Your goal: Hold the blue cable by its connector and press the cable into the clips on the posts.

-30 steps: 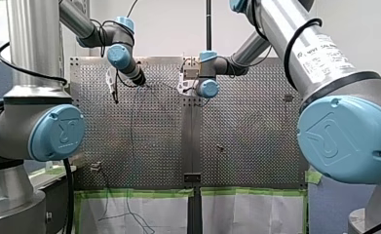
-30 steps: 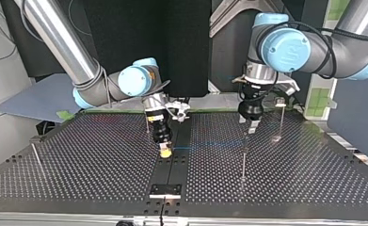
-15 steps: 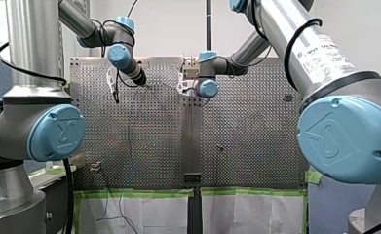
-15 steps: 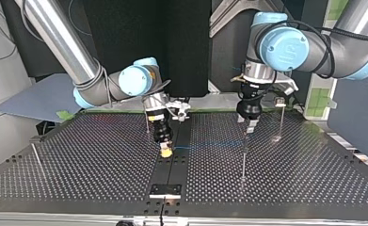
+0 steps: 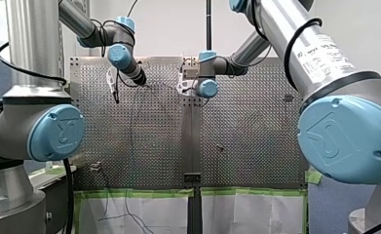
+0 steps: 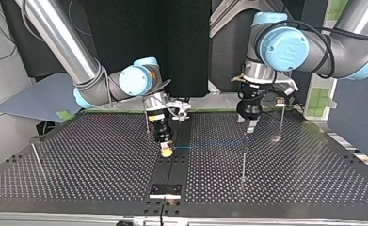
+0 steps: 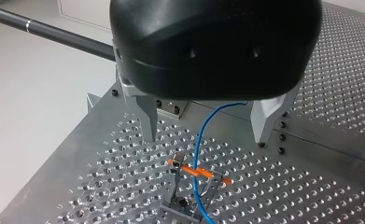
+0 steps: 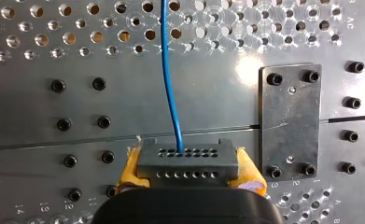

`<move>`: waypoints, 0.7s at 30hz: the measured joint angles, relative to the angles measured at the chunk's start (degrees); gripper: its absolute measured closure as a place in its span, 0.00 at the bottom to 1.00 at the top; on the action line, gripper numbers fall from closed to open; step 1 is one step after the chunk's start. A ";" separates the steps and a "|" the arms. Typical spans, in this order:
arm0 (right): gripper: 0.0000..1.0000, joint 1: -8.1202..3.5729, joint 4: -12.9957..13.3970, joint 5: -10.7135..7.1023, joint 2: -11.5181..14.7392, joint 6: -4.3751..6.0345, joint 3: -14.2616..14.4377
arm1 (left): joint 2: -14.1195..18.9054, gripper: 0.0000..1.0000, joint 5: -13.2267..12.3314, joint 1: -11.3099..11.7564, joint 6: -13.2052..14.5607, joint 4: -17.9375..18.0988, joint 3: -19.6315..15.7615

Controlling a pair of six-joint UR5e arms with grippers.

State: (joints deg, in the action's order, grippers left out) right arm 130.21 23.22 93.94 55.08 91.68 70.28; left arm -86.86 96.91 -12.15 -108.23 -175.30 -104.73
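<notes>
While hovering over the perforated table's (image 6: 78, 160) middle seam, clamping the dark connector (image 8: 185, 156) between my right gripper's (image 6: 165, 151) yellow pads (image 8: 132, 169). Leading the blue cable (image 8: 171, 93) from there across an orange clip (image 7: 208, 173) atop a post (image 6: 243, 162). Straddling that clip with my left gripper's (image 7: 207, 137) metal fingers (image 7: 147, 121), spread wide. Lining the table's edge on the arms' side with green tape (image 5: 139, 192). Showing the full span only from across the table.

Bright, even light, perhaps from overhead; a glare patch on the perforated table (image 8: 246, 70); soft shadows.
</notes>
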 joint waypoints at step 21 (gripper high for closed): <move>1.00 -0.02 -0.01 -0.06 0.01 -0.21 0.00 | 0.00 0.00 1.17 -1.68 4.23 1.04 0.06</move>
State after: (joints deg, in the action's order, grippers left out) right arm 130.19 23.21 93.88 55.09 91.48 70.28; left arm -86.87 98.08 -13.83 -104.00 -174.25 -104.67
